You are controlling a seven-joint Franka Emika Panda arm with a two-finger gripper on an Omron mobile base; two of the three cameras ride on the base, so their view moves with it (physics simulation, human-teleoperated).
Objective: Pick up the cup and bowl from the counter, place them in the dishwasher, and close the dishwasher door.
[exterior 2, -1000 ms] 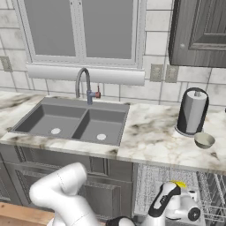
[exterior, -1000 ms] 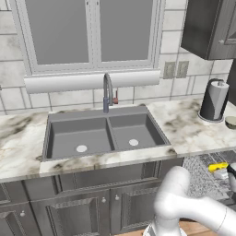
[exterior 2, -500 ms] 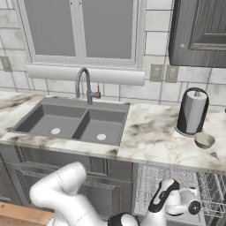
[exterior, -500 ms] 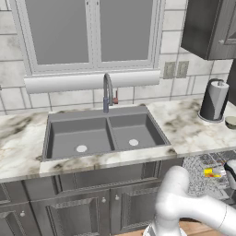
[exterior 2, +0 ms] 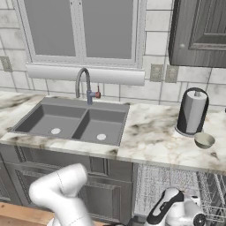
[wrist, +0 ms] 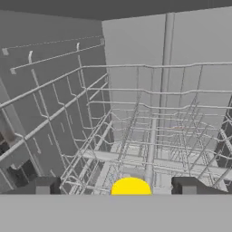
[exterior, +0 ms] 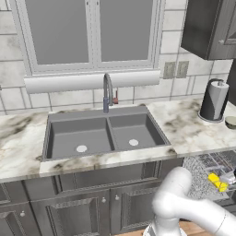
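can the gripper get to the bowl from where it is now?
Probably yes. The gripper is open, low in the dishwasher rack over the cup. The bowl sits uncovered on the counter, beside the towel roll.

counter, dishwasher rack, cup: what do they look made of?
Counter: white stone, likely marble, going by the brown-grey veins and soft sheen.
Rack: thin silvery metal wire in an open grid.
Cup: bright yellow, plain and matte, probably plastic, though ceramic is possible.
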